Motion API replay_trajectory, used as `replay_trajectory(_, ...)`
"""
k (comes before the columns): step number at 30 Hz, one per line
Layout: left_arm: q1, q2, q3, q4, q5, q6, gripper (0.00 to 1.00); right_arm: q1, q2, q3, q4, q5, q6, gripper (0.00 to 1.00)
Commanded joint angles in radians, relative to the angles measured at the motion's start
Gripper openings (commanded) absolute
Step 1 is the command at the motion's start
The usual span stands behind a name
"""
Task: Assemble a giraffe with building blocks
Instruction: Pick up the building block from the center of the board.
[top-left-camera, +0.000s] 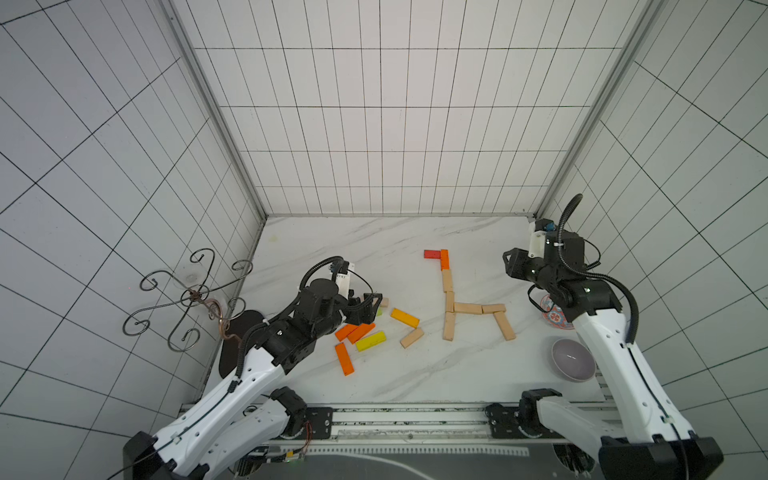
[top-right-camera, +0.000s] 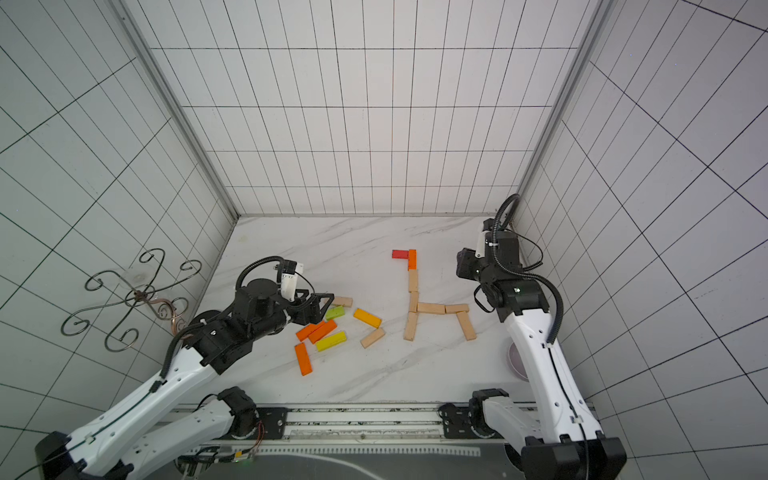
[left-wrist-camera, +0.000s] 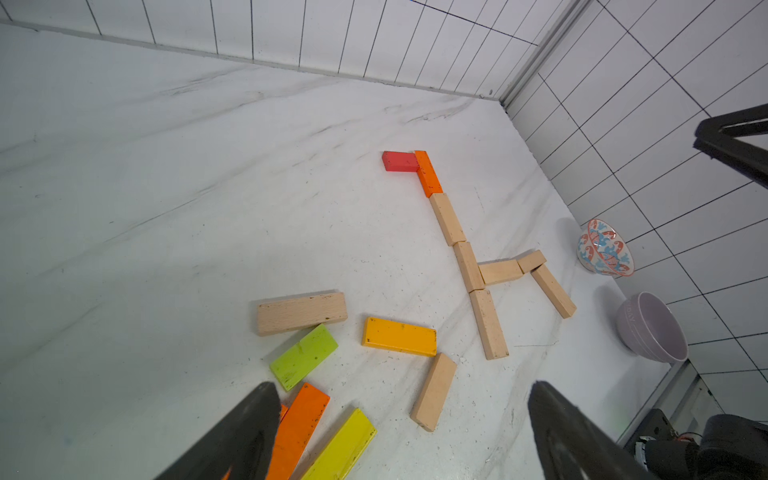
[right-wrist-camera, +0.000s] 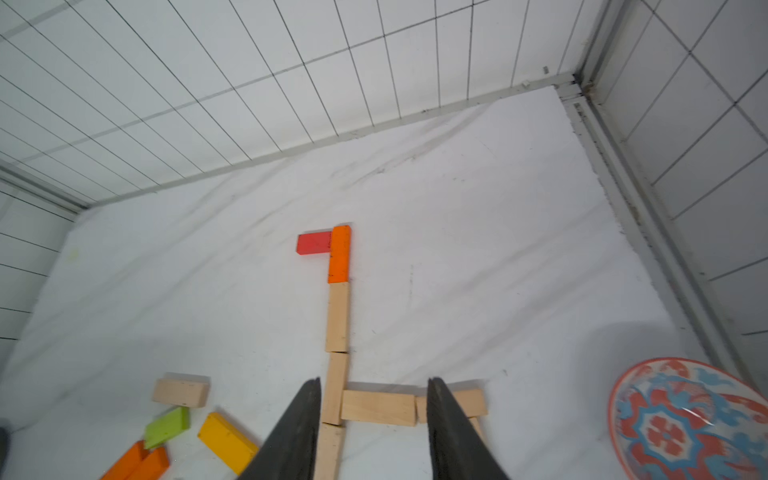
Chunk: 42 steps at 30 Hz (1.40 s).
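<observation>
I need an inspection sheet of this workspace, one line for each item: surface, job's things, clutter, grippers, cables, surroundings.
surface: white marbled table; no spill seen.
job's things: giraffe figure lies flat, red block as head against an orange block, wooden blocks below; loose blocks lie apart from it.
clutter: patterned bowl, grey bowl, wire stand.
grippers: left gripper open over the loose blocks, holding nothing; right gripper open, empty, clear of the blocks.
cables: black hose loops at each wrist; thin wires by the rail.
surroundings: white tiled walls; nothing else seen.
</observation>
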Motion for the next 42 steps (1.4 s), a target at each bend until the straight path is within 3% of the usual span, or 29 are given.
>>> replay_trajectory(1,0.002,-0.005,-0.004,-0.036,-0.075,-0.014,0.93,0.073,-0.051,-0.149,0.109,-0.105,0.134,0.48)
replay_trajectory(4,0.002,-0.003,-0.004,-0.058,-0.103,-0.016,0.93,0.240,-0.118,-0.226,0.140,0.028,0.169,0.49)
replay_trajectory(7,0.002,0.006,-0.011,-0.066,-0.124,-0.018,0.93,0.360,-0.163,-0.294,0.162,0.082,0.222,0.49)
replay_trajectory(16,0.002,0.139,0.000,-0.019,-0.113,-0.021,0.87,0.564,-0.196,-0.430,0.211,0.194,0.256,0.50)
replay_trajectory(26,0.003,0.366,0.053,-0.006,-0.143,0.026,0.83,0.606,-0.143,-0.524,0.398,0.169,0.152,0.49)
replay_trajectory(32,0.010,0.588,0.220,-0.126,-0.133,0.091,0.73,0.606,-0.095,-0.534,0.434,0.144,0.107,0.48)
replay_trajectory(36,0.004,0.660,0.233,-0.124,-0.102,0.104,0.70,0.606,-0.100,-0.545,0.434,0.140,0.099,0.48)
replay_trajectory(39,0.005,0.682,0.229,-0.126,-0.130,0.070,0.70,0.606,-0.113,-0.555,0.432,0.143,0.095,0.48)
replay_trajectory(42,0.005,0.710,0.232,-0.127,-0.136,0.012,0.78,0.606,-0.121,-0.564,0.432,0.141,0.098,0.47)
